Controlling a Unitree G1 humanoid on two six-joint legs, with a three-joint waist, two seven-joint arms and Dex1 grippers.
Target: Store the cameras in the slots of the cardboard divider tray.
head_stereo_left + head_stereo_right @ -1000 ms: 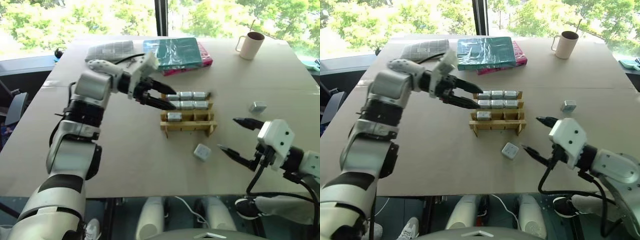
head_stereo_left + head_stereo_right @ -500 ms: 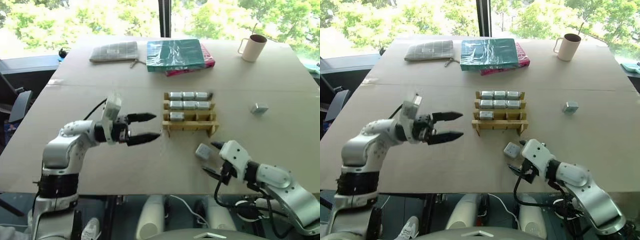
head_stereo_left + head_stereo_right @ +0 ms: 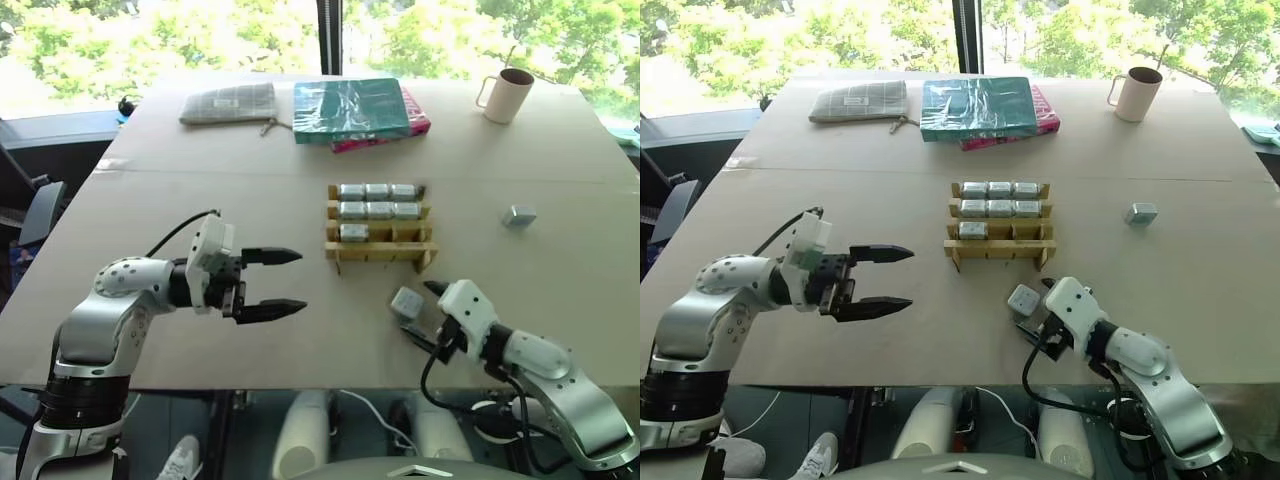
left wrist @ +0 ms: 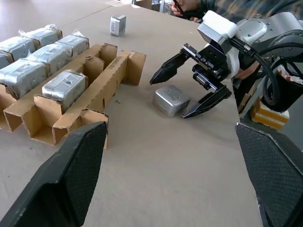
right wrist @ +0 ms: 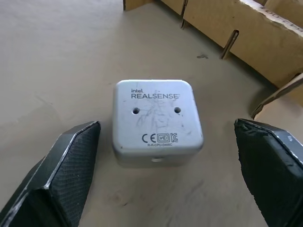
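Right gripper (image 4: 196, 82): fingers apart, straddling a loose camera (image 5: 156, 124) near the bench's (image 3: 250, 190) near edge, not touching.
Left gripper (image 3: 268, 283): fingers apart, empty.
Camera: looks rigid, smooth metal, likely slippery; pinch its flat opposite sides.
Tray (image 3: 380, 240): mid-bench, seven slots filled.
Second loose camera (image 3: 517, 214): toward the right edge.

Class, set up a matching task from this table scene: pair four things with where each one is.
Things:
1. mug
2. checked pouch
3. loose camera
4. teal book

Places:
A. between the right gripper's open jaws
B. far right corner of the table
C. on top of a pink book
D. far left, beside the teal book

Pairs: 1-B, 2-D, 3-A, 4-C
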